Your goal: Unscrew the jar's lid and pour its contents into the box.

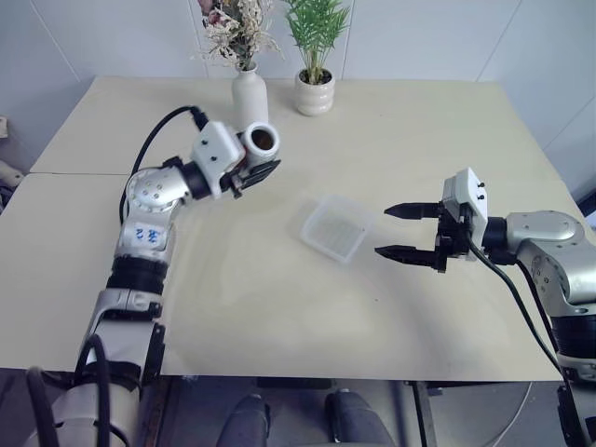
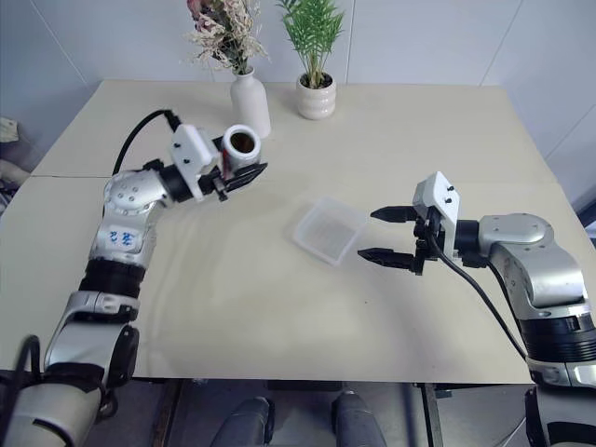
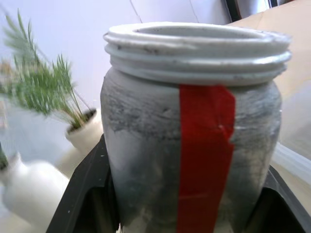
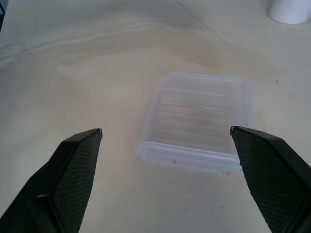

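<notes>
Your jar [image 1: 260,142] is off the table, clamped at its lower body in the left gripper [image 1: 253,173], above the table's left half and just in front of the white vase [image 1: 249,96]. Its mouth is open, tipped toward the head camera, and the inside looks dark brown; you cannot make out the contents as a separate piece. In the left wrist view the black fingers [image 3: 82,194] cut off the jar's base, and the clouded wall hides what sits inside. A red strip [image 3: 204,155] runs down its side below the bare screw threads.

The box [image 1: 334,226] lies flat near the table's middle, well apart from the jar, with clear tabletop all round it. Small red specks along its near wall are too tiny for you to read.

Your right gripper [image 1: 410,232] hovers just right of the box, jaws spread wide and empty. The potted plant [image 1: 315,91] stands by the far edge.
</notes>
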Robot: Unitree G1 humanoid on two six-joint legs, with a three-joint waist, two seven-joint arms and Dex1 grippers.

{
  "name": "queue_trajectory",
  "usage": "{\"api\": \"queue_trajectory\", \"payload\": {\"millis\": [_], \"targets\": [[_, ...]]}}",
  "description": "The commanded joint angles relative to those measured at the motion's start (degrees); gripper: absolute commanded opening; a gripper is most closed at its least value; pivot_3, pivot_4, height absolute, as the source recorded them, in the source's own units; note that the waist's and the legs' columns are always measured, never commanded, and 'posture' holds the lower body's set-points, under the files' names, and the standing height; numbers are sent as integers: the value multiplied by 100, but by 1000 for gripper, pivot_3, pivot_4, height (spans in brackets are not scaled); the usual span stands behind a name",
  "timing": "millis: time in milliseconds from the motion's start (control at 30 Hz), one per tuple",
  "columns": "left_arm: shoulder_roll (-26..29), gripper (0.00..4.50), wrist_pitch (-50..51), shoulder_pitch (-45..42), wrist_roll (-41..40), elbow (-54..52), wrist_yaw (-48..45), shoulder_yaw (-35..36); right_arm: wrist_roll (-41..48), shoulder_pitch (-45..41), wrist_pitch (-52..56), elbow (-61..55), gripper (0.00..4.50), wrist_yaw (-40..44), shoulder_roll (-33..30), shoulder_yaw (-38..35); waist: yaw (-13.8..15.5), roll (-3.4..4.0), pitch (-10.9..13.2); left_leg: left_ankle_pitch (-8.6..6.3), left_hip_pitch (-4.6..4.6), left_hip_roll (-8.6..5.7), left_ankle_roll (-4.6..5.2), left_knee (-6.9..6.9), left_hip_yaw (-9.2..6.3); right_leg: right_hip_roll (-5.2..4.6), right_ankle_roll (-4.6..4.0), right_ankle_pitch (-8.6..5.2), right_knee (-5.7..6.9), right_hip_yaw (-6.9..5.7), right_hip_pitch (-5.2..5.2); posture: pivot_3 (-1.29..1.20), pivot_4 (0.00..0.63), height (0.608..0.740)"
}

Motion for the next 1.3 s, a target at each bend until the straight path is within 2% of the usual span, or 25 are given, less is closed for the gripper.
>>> {"api": "queue_trajectory", "payload": {"millis": [33,67,200,333,367,400,500,600,667,767,1033,1233,1300], "targets": [[12,2346,-1046,-725,1077,677,541,-615,188,153,21,-401,4458,-217,87,-285,11,0,0,0,-2,-2,0,-2,5,-1,1,0,3,5,-5,0,150,740],[13,2346,-1225,-825,1200,845,602,-705,206,171,42,-436,4458,-251,100,-301,14,-1,0,0,-3,-3,0,-4,7,-1,1,0,0,5,-6,0,150,740],[59,2346,-2384,-1816,2988,1392,2014,-1712,382,467,209,-700,4458,-574,218,-512,7,-7,4,0,-23,-4,1,-4,16,1,2,1,6,14,-35,0,150,740],[130,2346,-2761,-2781,4962,1849,4440,-2826,528,650,354,-904,4458,-914,362,-685,-9,-14,8,3,-78,-7,1,9,16,2,4,2,24,14,-89,0,150,740],[96,2346,-2646,-2964,5430,1987,5161,-3141,584,660,400,-946,4458,-998,409,-723,-22,-15,9,3,-80,-23,2,7,19,2,5,2,24,18,-91,0,150,740],[85,2346,-2328,-3162,6181,1982,6343,-3625,635,658,445,-991,4458,-1090,462,-759,-27,-15,9,5,-79,-36,5,4,21,0,5,2,25,23,-93,0,150,740],[-81,2346,-1944,-3540,7314,2359,8289,-4578,750,626,554,-1095,4458,-1357,585,-839,-24,-18,10,9,-81,-48,12,0,20,-3,8,3,28,25,-94,0,150,740],[-242,2346,-1683,-3675,7781,2894,9273,-5131,854,604,647,-1182,4458,-1541,658,-900,-19,-19,11,19,-82,-71,28,-2,23,-3,19,7,38,28,-95,0,150,740],[-400,2346,-1151,-3636,8131,3261,9870,-5518,993,603,732,-1275,4458,-1707,744,-974,-15,-26,15,28,-87,-83,37,-1,26,-10,29,11,45,32,-100,0,150,740],[-549,2346,-761,-3659,8306,3670,10211,-5816,1077,637,821,-1380,4458,-1800,737,-990,13,-33,19,38,-90,-94,43,0,25,-16,38,16,53,33,-102,0,150,740],[-758,2346,-453,-3924,8011,4002,10220,-5721,1168,561,893,-1345,4458,-1867,747,-941,26,-49,29,43,-96,-109,42,0,25,-35,44,20,53,27,-104,0,150,740],[-797,2346,-766,-3930,7302,4131,9443,-5217,1186,431,882,-1256,4458,-1823,730,-863,0,-52,30,55,-98,-145,61,-5,48,-77,60,27,60,11,-120,0,150,740],[-717,2346,-1089,-3827,6758,4197,8781,-4780,1187,416,879,-1236,4458,-1805,709,-866,-2,-52,30,57,-99,-149,64,-5,60,-83,64,29,68,12,-130,0,150,740]]}}
